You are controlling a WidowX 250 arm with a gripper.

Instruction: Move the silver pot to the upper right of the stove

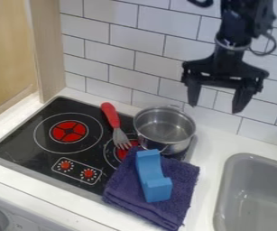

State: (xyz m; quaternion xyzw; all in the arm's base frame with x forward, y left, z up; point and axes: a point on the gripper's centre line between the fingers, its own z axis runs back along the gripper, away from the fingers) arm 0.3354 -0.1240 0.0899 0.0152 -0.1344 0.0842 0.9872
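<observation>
Below and left of the gripper (pixel 215 108): one saucepan (pixel 164 128), one fork (pixel 114 122), one arch block (pixel 150 176), one folded towel (pixel 181 180), one cooktop (pixel 29 155), two burners (pixel 69 131), two dials (pixel 89 173). Below and right: one sink (pixel 234 180).

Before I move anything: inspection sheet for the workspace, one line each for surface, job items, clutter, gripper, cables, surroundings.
Surface: black stove set in white counter
Job items: silver pot upright at stove's upper right
Clutter: red-handled fork on stove, left of pot; blue block on folded purple towel, which overlaps stove edge
Gripper: above and right of pot, fingers apart, nothing between
Cables: black loop beside arm
Surroundings: tiled wall behind, grey sink right
</observation>
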